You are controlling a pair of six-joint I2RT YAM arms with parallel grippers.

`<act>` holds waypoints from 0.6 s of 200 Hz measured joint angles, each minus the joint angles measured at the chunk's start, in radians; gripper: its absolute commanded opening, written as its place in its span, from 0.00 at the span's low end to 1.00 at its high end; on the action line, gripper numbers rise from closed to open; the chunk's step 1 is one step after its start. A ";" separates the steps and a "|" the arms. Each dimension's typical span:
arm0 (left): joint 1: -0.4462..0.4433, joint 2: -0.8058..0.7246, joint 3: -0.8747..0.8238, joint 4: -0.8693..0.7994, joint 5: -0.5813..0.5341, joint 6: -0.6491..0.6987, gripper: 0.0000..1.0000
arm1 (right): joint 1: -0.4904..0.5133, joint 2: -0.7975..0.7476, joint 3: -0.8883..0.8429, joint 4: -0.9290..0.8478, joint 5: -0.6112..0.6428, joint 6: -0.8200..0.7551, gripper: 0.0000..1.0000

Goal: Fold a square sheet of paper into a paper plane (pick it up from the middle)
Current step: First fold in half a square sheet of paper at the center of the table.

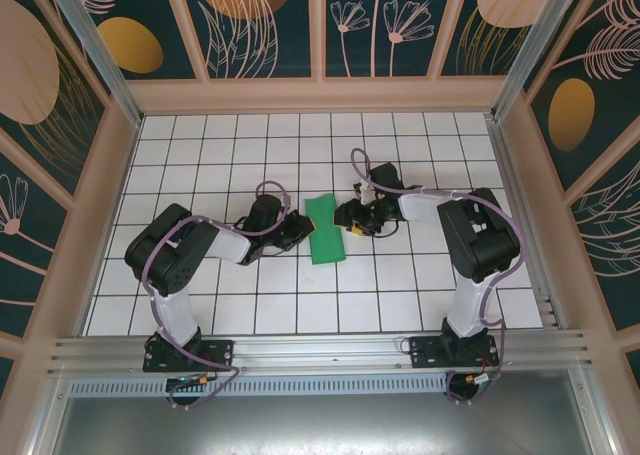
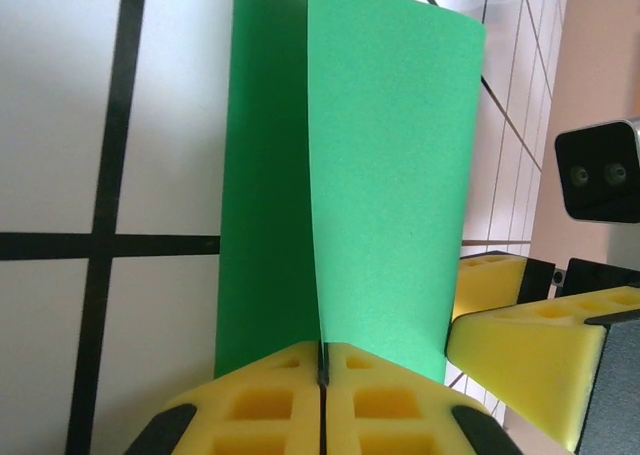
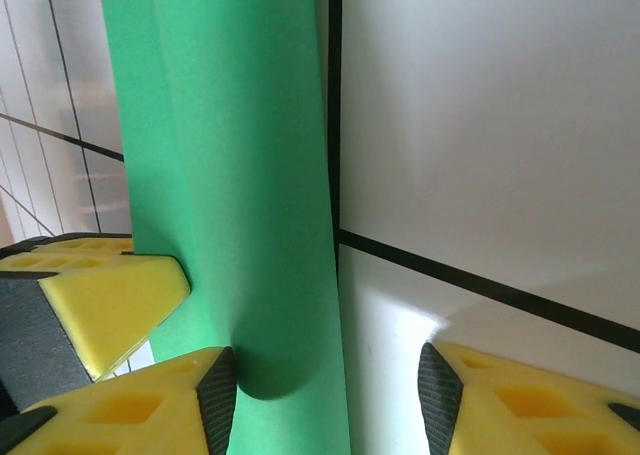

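Clamps the square sheet of paper (image 1: 325, 231), folded lengthwise on the table (image 1: 200, 297), by its left edge in the tightly closed left end effector (image 2: 322, 361), with the half-spread right end effector (image 3: 326, 375) astride its right edge.

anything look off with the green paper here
Nothing damaged, but the green sheet is not lying flat: it is doubled over into a strip, slightly skewed against the grid lines. Its fold is a soft curl, not a crease, beside the open right hand. The left hand is shut on it.
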 measured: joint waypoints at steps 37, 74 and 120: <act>0.000 0.000 0.007 -0.025 -0.001 0.017 0.26 | 0.011 0.011 0.023 -0.039 0.034 -0.014 0.50; 0.000 -0.051 0.040 -0.110 -0.011 0.031 0.46 | 0.028 0.021 0.043 -0.072 0.085 -0.014 0.50; 0.000 -0.198 0.124 -0.336 -0.146 0.058 0.59 | 0.040 0.032 0.060 -0.099 0.124 -0.014 0.49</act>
